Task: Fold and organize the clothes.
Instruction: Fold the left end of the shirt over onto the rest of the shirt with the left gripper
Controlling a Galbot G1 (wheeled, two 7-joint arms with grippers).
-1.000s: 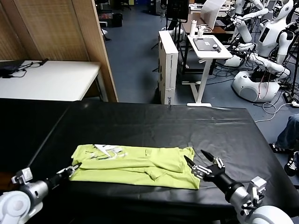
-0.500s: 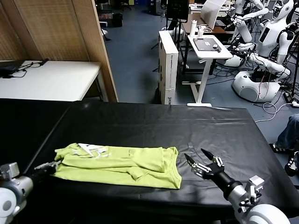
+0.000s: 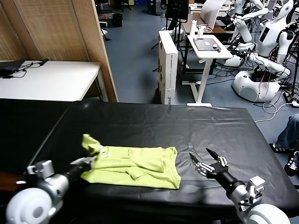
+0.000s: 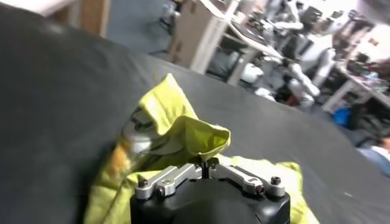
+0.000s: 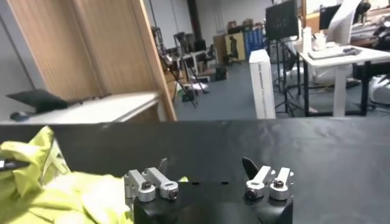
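Lime T-shirt (image 3: 133,164) edge pinched in raised left hand (image 3: 88,162)

head: my top camera looks forward and down at the black table (image 3: 154,121) from far | left wrist: sits close behind my left gripper (image 4: 205,165) | right wrist: looks low across the table | all three see the green shirt (image 3: 133,165)

Robotics lab: humanoid robots (image 3: 275,28), desks (image 3: 208,46).
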